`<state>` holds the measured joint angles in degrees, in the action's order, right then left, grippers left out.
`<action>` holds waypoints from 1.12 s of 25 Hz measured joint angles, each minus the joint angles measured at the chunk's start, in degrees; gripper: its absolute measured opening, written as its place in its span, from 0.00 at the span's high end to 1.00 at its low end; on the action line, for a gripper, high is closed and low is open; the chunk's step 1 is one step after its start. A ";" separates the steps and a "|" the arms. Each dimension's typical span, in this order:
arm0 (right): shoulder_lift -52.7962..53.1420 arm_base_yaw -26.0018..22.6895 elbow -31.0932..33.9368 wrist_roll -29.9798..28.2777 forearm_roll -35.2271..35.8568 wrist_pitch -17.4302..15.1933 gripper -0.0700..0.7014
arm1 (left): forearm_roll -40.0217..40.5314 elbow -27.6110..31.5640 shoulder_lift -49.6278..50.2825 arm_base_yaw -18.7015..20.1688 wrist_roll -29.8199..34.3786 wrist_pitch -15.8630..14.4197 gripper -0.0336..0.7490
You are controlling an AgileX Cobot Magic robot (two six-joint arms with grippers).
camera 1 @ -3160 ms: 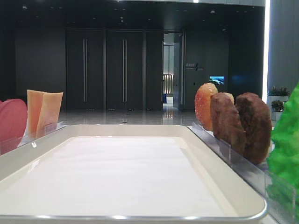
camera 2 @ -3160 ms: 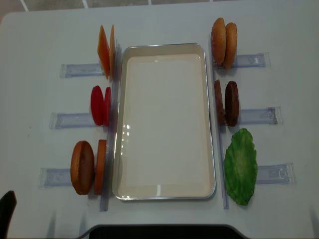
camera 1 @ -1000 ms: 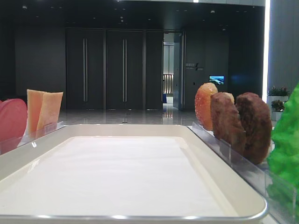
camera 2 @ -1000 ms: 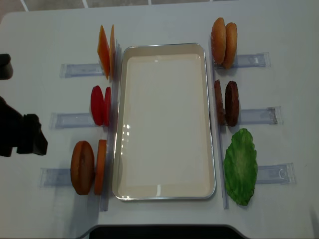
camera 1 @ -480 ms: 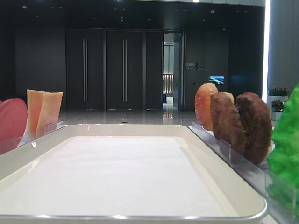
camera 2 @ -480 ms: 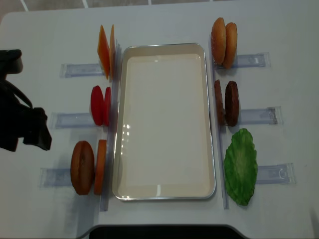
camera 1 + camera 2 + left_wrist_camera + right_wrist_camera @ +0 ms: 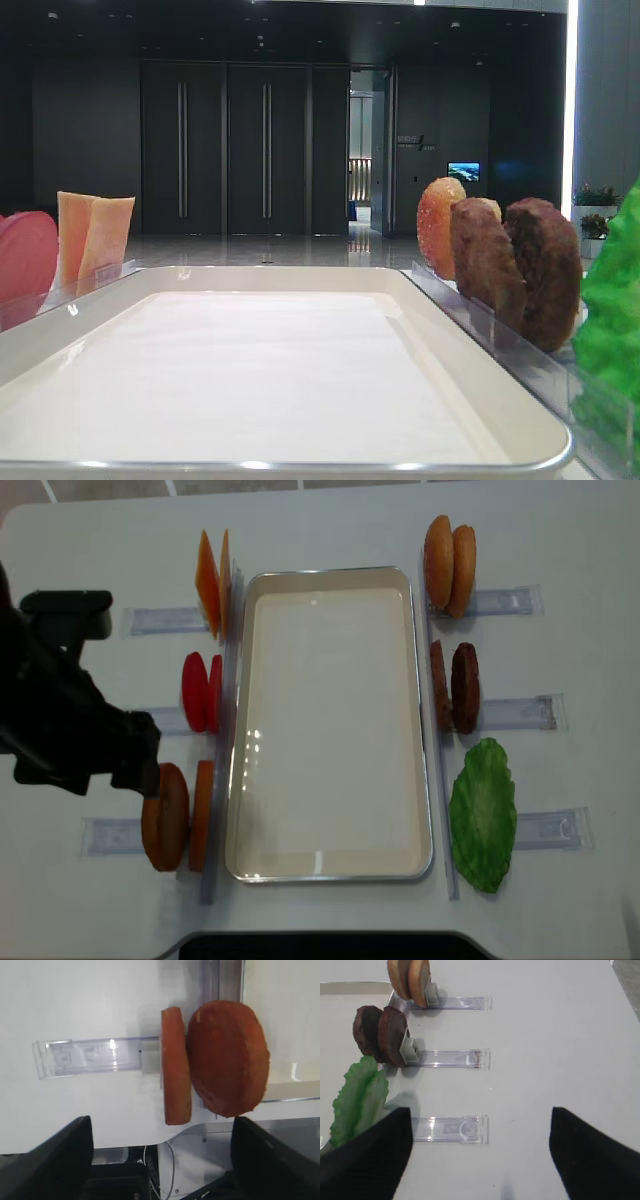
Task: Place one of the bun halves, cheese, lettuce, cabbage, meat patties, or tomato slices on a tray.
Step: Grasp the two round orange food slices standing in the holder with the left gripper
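Observation:
The cream-white tray point(image 7: 330, 725) lies in the middle with nothing on it. On its left stand cheese point(image 7: 210, 580), tomato slices point(image 7: 197, 692) and two bun halves point(image 7: 165, 817). On its right stand two more bun halves point(image 7: 448, 552), meat patties point(image 7: 455, 687) and a lettuce leaf point(image 7: 482, 813). Cabbage is out of view. My left gripper point(image 7: 160, 1160) is open and holds nothing, and the near-left bun halves point(image 7: 227, 1057) are just ahead of it. Its black arm point(image 7: 70, 720) reaches in from the left. My right gripper point(image 7: 480, 1160) is open over bare table beside the lettuce point(image 7: 357, 1095).
Clear plastic racks point(image 7: 525, 713) hold the food upright along both long sides of the tray. One rack point(image 7: 450, 1129) lies just ahead of my right fingers point(image 7: 365, 1160). The table's front edge point(image 7: 125, 1137) is close below the left bun halves.
My left arm has swung in from the left edge toward the bun halves at the front left. Its jaws stay open. The food and tray have not moved.

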<state>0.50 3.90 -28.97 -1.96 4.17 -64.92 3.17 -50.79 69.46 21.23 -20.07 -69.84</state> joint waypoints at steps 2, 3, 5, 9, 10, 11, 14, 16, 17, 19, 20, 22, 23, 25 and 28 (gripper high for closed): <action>0.00 0.00 0.00 0.00 0.00 0.00 0.21 | 0.42 0.00 0.00 2.68 -3.61 0.00 0.11; 0.00 0.00 0.00 0.00 0.00 0.00 0.21 | 0.55 0.00 0.12 3.84 -5.49 0.00 0.11; 0.00 0.00 0.00 0.00 0.00 0.00 0.21 | 0.74 -0.02 0.59 5.61 -8.54 0.00 0.11; 0.00 0.00 0.00 0.00 0.00 0.00 0.21 | 0.69 -0.14 3.11 8.75 -13.06 0.00 0.11; 0.00 0.00 0.00 0.00 0.00 0.00 0.21 | 0.57 -0.46 3.96 9.59 -13.93 0.00 0.11; 0.00 0.00 0.00 0.00 0.00 0.00 0.21 | 0.56 -0.87 4.72 10.35 -14.79 0.00 0.11; 0.00 0.00 0.00 0.00 0.00 0.00 0.21 | 0.44 -2.88 7.43 12.16 -16.35 0.06 0.11; 0.00 0.00 0.00 0.00 0.00 0.00 0.21 | 0.24 -4.19 9.08 12.79 -17.00 0.06 0.11; 0.00 0.00 0.00 0.00 0.00 0.00 0.21 | 0.12 -4.68 9.79 12.84 -17.45 0.12 0.11; 0.00 0.00 0.00 0.00 0.00 0.00 0.21 | -0.07 -5.29 11.01 12.84 -17.81 0.17 0.12; 0.00 0.00 0.00 0.00 0.00 0.00 0.21 | -0.36 -5.31 11.62 12.84 -17.88 0.23 0.13; 0.00 0.00 0.00 0.00 0.00 0.00 0.21 | -0.71 -5.31 12.66 12.84 -17.95 0.23 0.15; 0.00 0.00 0.00 0.00 0.00 0.00 0.21 | -0.82 -5.31 13.16 12.84 -17.95 0.23 0.16; 0.00 0.00 0.00 0.00 0.00 0.00 0.21 | -1.09 -5.31 13.75 12.84 -17.99 0.23 0.17; 0.00 0.00 0.00 0.00 0.00 0.00 0.21 | -1.25 -5.33 14.53 12.84 -17.99 0.23 0.18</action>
<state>0.50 3.90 -28.97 -1.96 4.17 -64.92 1.93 -56.12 83.98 34.07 -38.06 -69.61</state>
